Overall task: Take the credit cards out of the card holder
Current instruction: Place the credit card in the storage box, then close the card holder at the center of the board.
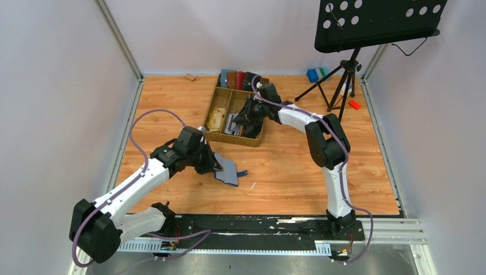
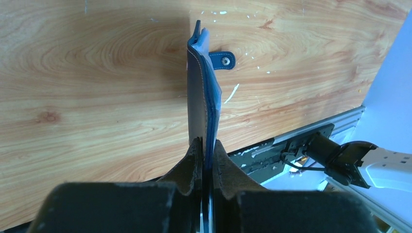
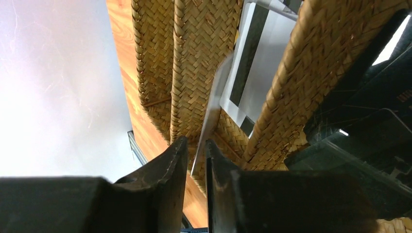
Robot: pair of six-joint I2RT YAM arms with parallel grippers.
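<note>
The left arm reaches low across the table [image 1: 298, 172], its left gripper [image 2: 206, 145] clamped on one edge of the card holder [image 2: 200, 97], which stands edge-on just over the wood. It looks light, soft and prone to flex, so it is best taken near the stitched edge. The right arm stretches over the basket [image 3: 194, 48], its right gripper [image 3: 195, 143] narrowly parted around a credit card [image 3: 214, 92]; whether it grips cannot be told, and the card looks thin, stiff and slick.

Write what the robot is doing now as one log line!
left tool: shut on holder | right tool: barely open over basket | card: edge-on at right tool's tips
</note>
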